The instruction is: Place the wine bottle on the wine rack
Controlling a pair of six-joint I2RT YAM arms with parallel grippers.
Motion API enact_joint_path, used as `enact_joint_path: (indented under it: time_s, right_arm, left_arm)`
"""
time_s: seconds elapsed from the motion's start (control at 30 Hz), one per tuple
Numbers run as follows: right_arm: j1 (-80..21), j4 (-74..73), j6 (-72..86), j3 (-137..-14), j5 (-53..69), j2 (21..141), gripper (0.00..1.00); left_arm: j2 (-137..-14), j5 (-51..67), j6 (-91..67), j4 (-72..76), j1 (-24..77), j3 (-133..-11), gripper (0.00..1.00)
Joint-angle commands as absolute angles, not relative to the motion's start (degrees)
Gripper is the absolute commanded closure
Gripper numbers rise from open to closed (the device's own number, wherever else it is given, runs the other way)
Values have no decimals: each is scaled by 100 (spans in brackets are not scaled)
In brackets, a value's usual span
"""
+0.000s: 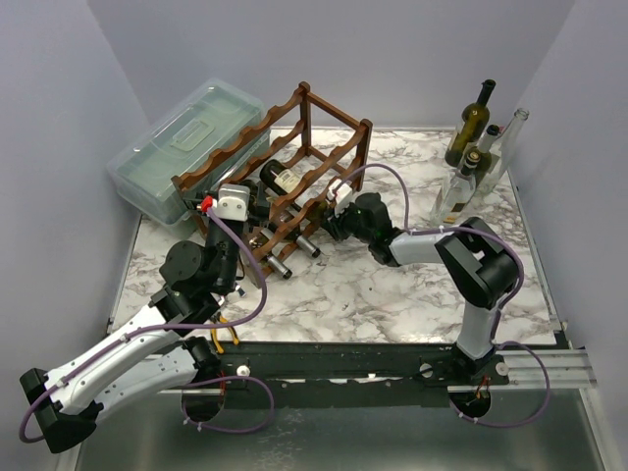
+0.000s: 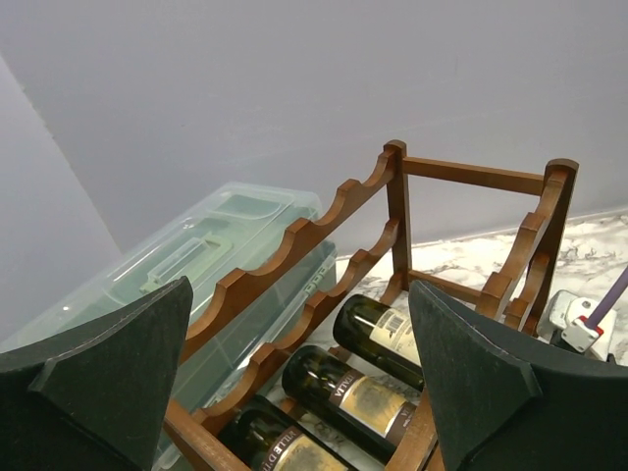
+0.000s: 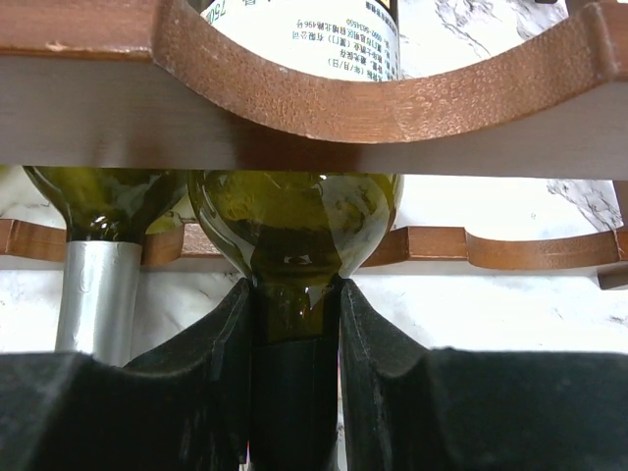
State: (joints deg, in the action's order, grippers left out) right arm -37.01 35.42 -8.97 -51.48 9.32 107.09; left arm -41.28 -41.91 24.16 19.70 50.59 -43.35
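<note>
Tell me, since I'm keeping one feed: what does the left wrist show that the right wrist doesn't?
Left wrist only: the translucent lidded box, three bottle bases, and the left gripper open, empty. Right wrist only: the right gripper shut on the neck of a green wine bottle, a silver-capped neck beside it. Both: the wine rack, its scalloped rails holding bottles.

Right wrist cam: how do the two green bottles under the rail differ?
The middle bottle has a black foil neck, the left bottle a silver foil one. The middle bottle is clamped between the fingers of the right gripper; the left bottle is not gripped. Both are green glass, lying in the wine rack.
</note>
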Motion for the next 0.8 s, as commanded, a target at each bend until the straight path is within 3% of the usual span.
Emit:
enact_joint_path:
  time_s: [0.0,0.77]
  right_arm:
    - [-3691,4791,-978,-5590,1076,10743,99]
    - [-3691,3648,-876,-5972,443,10807,99]
  left_arm:
    - [-4159,-4353,2372,2083,5056,-4300,8]
    - [-4253,-4349,2356,2085,5059,-4278,8]
